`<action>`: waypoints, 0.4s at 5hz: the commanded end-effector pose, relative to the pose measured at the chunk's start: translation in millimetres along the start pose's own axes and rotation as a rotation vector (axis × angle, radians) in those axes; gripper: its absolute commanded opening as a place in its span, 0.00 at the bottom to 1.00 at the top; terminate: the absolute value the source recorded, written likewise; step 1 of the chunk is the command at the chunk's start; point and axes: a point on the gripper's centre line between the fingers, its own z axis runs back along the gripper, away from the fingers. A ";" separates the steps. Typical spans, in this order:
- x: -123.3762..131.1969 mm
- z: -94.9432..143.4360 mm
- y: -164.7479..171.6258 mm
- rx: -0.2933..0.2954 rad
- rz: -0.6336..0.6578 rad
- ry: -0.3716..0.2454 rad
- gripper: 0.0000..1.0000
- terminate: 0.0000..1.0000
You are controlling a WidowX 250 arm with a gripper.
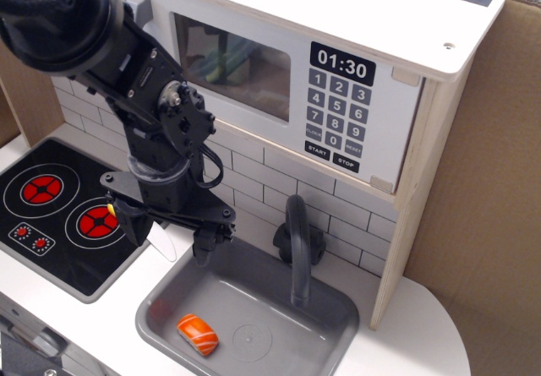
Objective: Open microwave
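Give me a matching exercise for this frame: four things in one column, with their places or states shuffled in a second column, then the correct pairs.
Things:
1. microwave
2. orange toy food
3. faucet
4. gripper

Places or states:
A. lying in the grey sink
B. door shut, clock reading 01:30
C. hanging over the edge between hob and sink
D. standing at the back rim of the sink

Pairs: 1-B, 2-A, 3-D, 4-C
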 end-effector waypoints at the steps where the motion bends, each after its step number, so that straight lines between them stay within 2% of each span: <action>1: 0.0 0.0 0.0 0.000 0.000 0.000 1.00 0.00; 2: 27.1 0.4 23.1 -0.014 0.021 -0.001 1.00 0.00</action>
